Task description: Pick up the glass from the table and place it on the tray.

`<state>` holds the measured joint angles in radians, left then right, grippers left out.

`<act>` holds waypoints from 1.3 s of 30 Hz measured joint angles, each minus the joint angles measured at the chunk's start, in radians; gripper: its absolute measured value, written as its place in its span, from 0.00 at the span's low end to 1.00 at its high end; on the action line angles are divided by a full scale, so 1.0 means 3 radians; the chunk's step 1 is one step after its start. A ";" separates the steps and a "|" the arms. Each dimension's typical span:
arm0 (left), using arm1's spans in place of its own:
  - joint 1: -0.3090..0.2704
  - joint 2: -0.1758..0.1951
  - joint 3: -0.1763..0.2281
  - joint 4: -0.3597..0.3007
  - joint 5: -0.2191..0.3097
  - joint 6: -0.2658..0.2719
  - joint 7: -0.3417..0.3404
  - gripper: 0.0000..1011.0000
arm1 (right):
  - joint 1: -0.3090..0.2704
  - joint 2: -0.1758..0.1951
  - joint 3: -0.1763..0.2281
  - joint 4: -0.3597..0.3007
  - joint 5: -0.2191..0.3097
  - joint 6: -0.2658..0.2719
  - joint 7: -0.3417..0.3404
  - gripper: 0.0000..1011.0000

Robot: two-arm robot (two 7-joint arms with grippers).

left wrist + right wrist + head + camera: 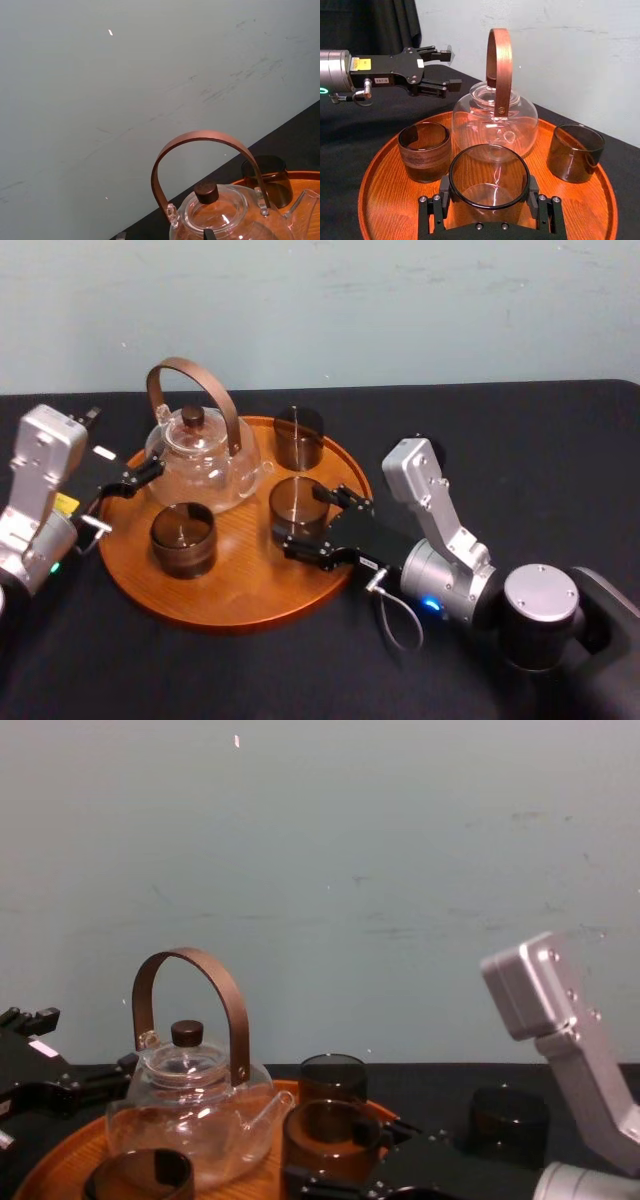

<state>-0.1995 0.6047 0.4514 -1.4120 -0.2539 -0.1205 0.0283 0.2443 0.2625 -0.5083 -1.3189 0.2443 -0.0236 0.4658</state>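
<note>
Head view: the right gripper (300,521) clasped the smoky cylindrical glass (297,498), which was held above the grainy round wooden tray (240,592). The left gripper (125,498) gaped beside the clear teapot (200,458). Right wrist view: black pads (443,188) pressed the glass's curved wall.

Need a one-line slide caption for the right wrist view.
Right gripper clasps a smoky glass over the wooden tray, teapot and two glasses beyond; left gripper open nearby.

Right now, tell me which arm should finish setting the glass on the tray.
Right. The right claw is shut on the glass, already inside the rim of the tray. The left claw hangs open beside the teapot, holding nothing.
</note>
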 joint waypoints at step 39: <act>0.0000 0.0000 0.0000 0.0000 0.0000 0.0000 0.0000 0.99 | 0.0116 -0.0129 -0.0144 0.0278 0.0010 -0.0033 0.0106 0.89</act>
<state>-0.1995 0.6047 0.4514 -1.4120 -0.2539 -0.1205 0.0283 0.2792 0.2237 -0.5514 -1.2354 0.2474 -0.0335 0.4977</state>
